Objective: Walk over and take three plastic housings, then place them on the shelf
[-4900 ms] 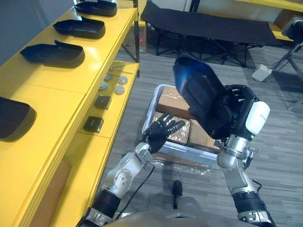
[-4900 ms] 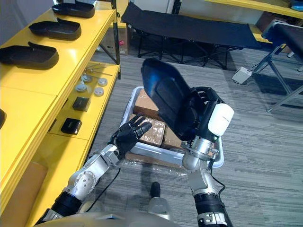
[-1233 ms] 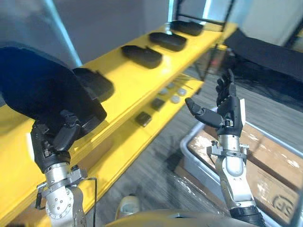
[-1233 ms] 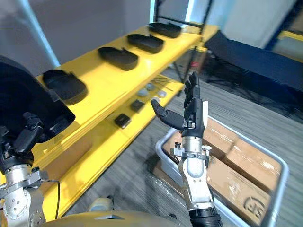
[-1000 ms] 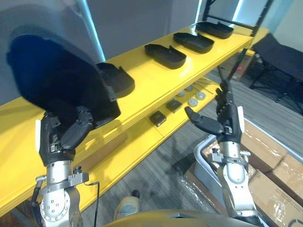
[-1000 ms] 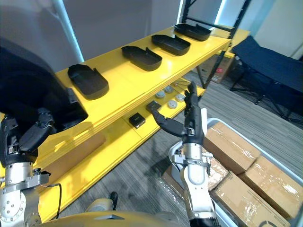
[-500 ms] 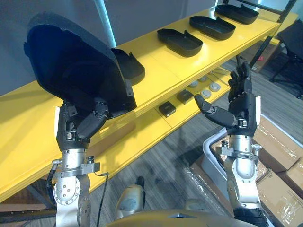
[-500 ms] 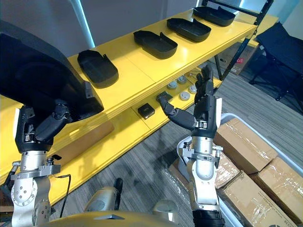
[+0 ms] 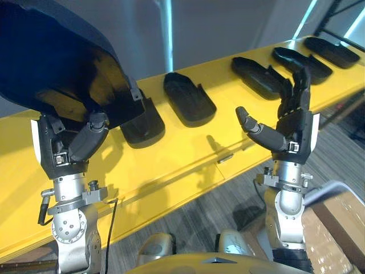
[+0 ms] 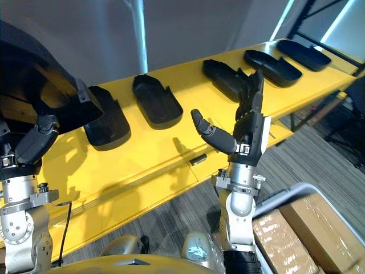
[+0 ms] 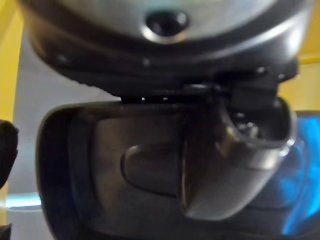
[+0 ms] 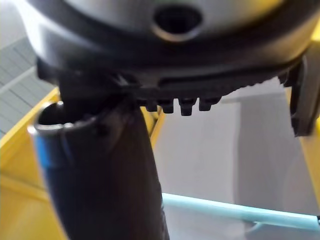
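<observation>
Workshop storeroom: long yellow shelf [image 9: 188, 154] (5 black housings [image 9: 188, 97] in line), wrapped cartons [image 10: 282, 237].

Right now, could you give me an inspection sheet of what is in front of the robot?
surface: yellow shelf, its long top level below both robot hands.
job's things: one black plastic housing held up over the shelf; five more housings lie in a row on it.
clutter: small dark item under the shelf's front edge, too small to identify.
robot hands: left robot hand curled round the held housing; right robot hand raised, fingers straight, holding nothing.
cables: one thin black cable beside the left robot arm, below the wrist.
surroundings: grey floor, grey wall, cardboard boxes in a white-rimmed crate.
</observation>
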